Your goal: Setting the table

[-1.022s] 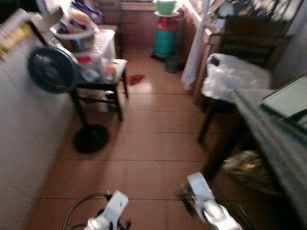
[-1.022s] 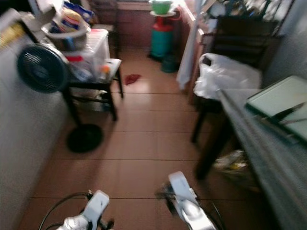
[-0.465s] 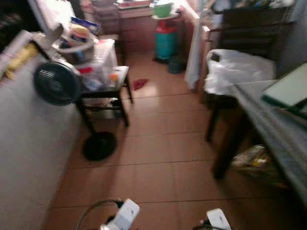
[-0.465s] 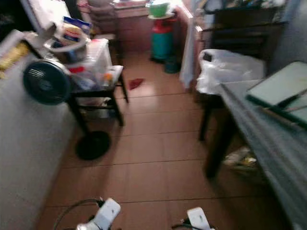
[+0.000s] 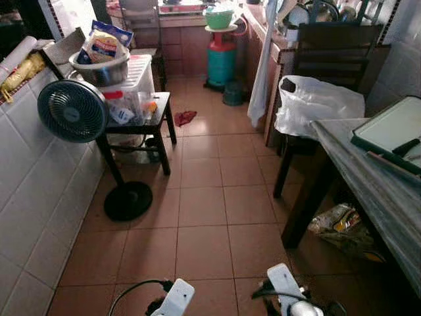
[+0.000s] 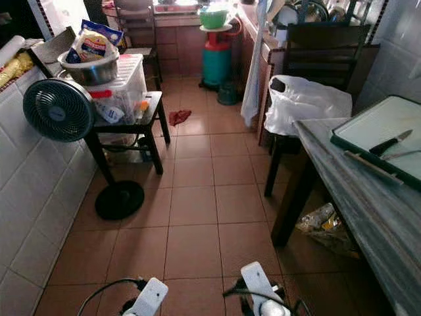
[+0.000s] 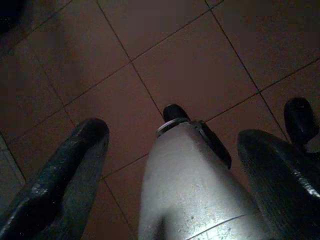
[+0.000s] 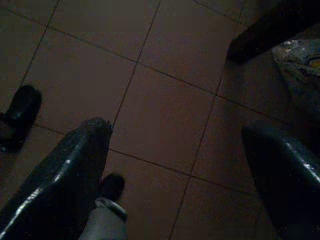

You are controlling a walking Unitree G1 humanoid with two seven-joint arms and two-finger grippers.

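Note:
A grey stone-topped table (image 6: 355,197) runs along the right side. On it lies a white board with a dark green rim (image 6: 381,128), and on the board a black-handled knife (image 6: 389,143) beside a thin stick (image 6: 370,167). Both silver arms hang low at the bottom of the head views, left arm (image 5: 175,299) and right arm (image 5: 284,284). In the left wrist view my left gripper (image 7: 172,132) is open above the brown floor tiles, holding nothing. In the right wrist view my right gripper (image 8: 175,130) is open too, over bare tiles near a table leg.
A standing fan (image 5: 72,110) and a small black side table (image 5: 154,122) with a plastic box and a metal bowl line the tiled left wall. A dark chair carries a white plastic bag (image 5: 319,105). A teal gas cylinder (image 5: 222,59) stands at the back. A crumpled bag (image 5: 342,227) lies under the table.
The whole view has shifted and sharpened, so the camera has moved. My right arm sits lower in the picture than a second ago.

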